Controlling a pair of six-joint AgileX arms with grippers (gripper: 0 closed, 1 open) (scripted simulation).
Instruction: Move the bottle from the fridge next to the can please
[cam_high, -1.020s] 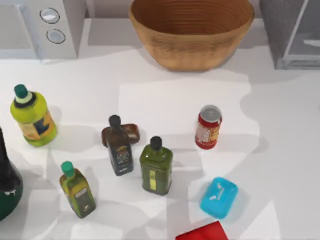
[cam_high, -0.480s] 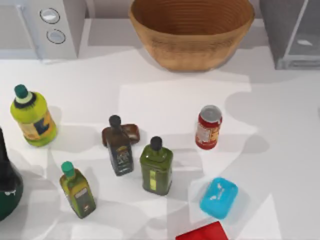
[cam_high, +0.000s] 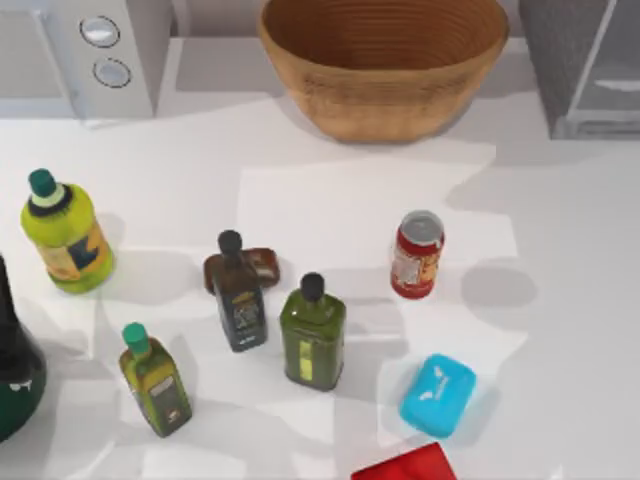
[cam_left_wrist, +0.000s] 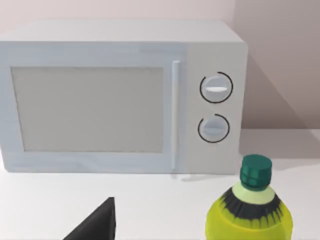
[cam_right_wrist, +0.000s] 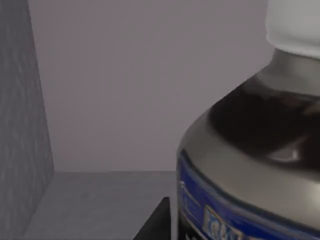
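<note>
Inside the grey boxy fridge (cam_high: 580, 70) at the table's far right corner, the right wrist view meets the tall bottle (cam_right_wrist: 250, 165) close up: white cap, grey label with blue print, dark shoulder, standing on the grey floor by the textured wall. A dark finger tip (cam_right_wrist: 157, 222) of the right gripper sits just beside it; whether it is open or closed I cannot tell. The small red can (cam_high: 416, 254) stands mid-table. The left arm is parked at the left edge, facing the white two-knob microwave (cam_left_wrist: 125, 95).

Bottle (cam_right_wrist: 250, 150) base and cap top cut off, right wrist view.
</note>
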